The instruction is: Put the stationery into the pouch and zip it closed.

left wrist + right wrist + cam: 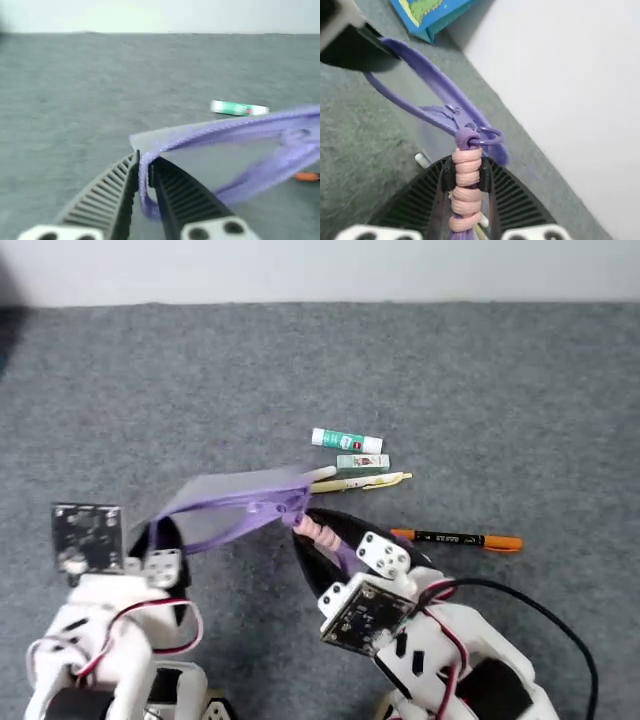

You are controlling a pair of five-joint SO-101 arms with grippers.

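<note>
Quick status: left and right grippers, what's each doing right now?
Left gripper: shut on the pouch, clamping its purple zip edge.
Right gripper: shut on the pink zipper pull cord.

1. Pouch [235, 502]: purple zip band and edges, with a pale, see-through lilac-grey panel.
2. Pull cord [466, 185]: pink, wound in stacked coils, on a purple ring.
3. Glue stick [346, 440], at 1 o'clock from the pouch: white body, green band, red mark.
4. Small box [362, 463], at 6 o'clock from the glue stick: green and white.
5. Pen [365, 481], at 3 o'clock from the pouch: pale yellow.
6. Marker [460, 539], at 4 o'clock from the pouch: black barrel, orange at both ends.
7. Table [500, 380]: grey, finely speckled.
8. Left gripper [144, 162]: dark grey ribbed fingers, white housing.
9. Right gripper [466, 167]: black ribbed fingers, white housing.
10. Carton [420, 15]: blue, with a green and yellow print.
</note>
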